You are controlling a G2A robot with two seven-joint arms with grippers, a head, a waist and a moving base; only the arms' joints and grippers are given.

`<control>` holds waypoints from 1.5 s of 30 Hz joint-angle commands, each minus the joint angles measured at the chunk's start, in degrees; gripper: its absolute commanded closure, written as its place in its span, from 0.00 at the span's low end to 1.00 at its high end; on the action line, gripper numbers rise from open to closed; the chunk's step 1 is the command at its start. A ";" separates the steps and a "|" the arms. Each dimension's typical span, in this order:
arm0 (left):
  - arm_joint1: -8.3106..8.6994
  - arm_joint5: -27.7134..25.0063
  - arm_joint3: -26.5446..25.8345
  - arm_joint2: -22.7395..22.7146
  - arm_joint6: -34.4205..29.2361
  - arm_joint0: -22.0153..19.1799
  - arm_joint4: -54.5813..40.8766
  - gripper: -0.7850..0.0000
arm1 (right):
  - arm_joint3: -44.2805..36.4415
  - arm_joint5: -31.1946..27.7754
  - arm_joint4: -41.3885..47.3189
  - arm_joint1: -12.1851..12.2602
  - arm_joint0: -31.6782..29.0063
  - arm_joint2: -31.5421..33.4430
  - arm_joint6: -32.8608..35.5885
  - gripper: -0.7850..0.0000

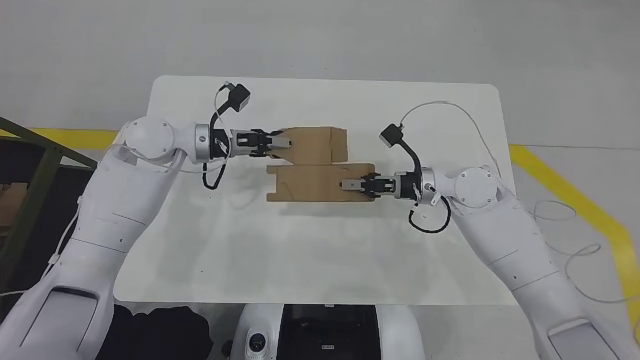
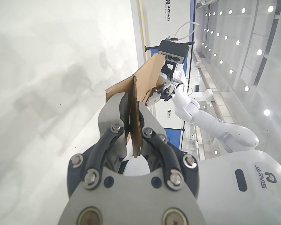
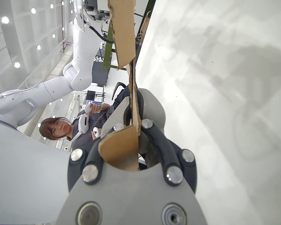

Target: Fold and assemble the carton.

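Observation:
A flat brown carton (image 1: 312,163) is held above the middle of the white table (image 1: 200,240), between both arms. My left gripper (image 1: 283,142) is shut on the carton's far left flap; in the left wrist view the cardboard (image 2: 144,83) runs edge-on between that gripper's (image 2: 131,113) fingers. My right gripper (image 1: 349,185) is shut on the near right part. In the right wrist view the cardboard (image 3: 121,19) stands edge-on in that gripper (image 3: 132,111), with a curled flap (image 3: 119,148) near the palm.
Yellow floor tape (image 1: 565,195) runs to the right of the table and a dark green frame (image 1: 30,175) stands at the left. The table's near half and far edge are bare. A cable (image 1: 455,110) loops off the right arm.

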 commanded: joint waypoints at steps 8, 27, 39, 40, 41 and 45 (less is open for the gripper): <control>-0.01 0.43 -0.21 -0.17 0.36 0.05 -0.41 1.00 | 0.06 0.29 -0.46 0.06 0.11 0.16 -0.16 0.44; -0.08 -2.23 0.65 -0.89 -2.80 0.83 -5.31 1.00 | -7.85 -6.74 -1.35 2.63 -3.69 8.89 -5.17 0.00; -0.24 -3.47 -0.19 -0.58 -5.82 1.30 -8.48 1.00 | -2.97 -9.46 5.94 -0.08 0.68 -0.19 -2.94 0.00; -0.26 -3.43 -0.24 -0.48 -5.99 1.29 -8.63 1.00 | -2.40 -9.74 6.28 -0.34 1.16 -0.81 -2.91 0.00; -0.29 -3.39 -0.31 -0.39 -6.15 1.27 -8.73 1.00 | -1.80 -9.98 6.56 -0.58 1.64 -1.38 -2.91 0.00; -0.34 -3.47 -0.60 -0.19 -6.76 1.26 -9.17 1.00 | 0.57 -10.76 7.98 -1.42 3.29 -3.16 -2.71 0.00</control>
